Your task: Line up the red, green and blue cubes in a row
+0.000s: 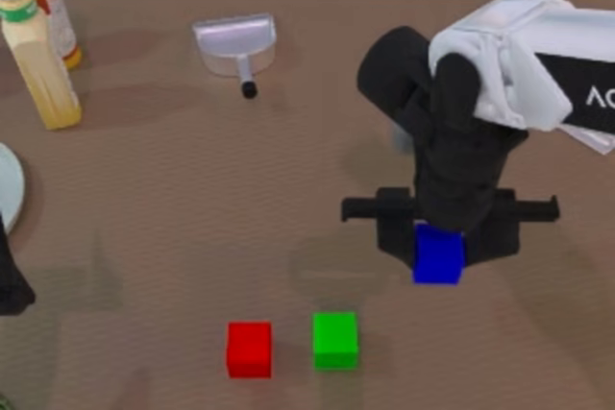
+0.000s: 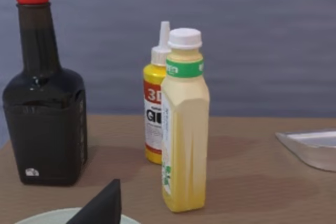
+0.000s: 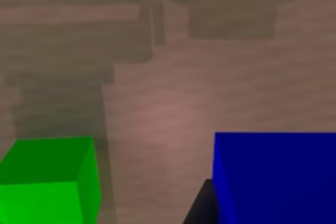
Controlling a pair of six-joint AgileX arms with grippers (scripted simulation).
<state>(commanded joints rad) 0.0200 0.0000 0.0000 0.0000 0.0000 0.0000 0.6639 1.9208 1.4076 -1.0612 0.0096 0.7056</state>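
Observation:
The red cube (image 1: 249, 349) and the green cube (image 1: 335, 339) sit side by side near the table's front edge, a small gap between them. My right gripper (image 1: 439, 247) is shut on the blue cube (image 1: 438, 264), which hangs to the right of the green cube and farther back. In the right wrist view the blue cube (image 3: 275, 177) fills the corner beside a black finger (image 3: 202, 205), with the green cube (image 3: 47, 179) off to the side. My left gripper (image 1: 10, 285) is parked at the table's left edge.
A cream sauce bottle (image 1: 38, 55) and a yellow bottle (image 1: 50, 2) stand at the back left, with a dark red-capped bottle (image 2: 44, 98) near them. A grey dustpan (image 1: 235, 40) lies at the back centre. A pale plate (image 1: 8, 184) rests at the left edge.

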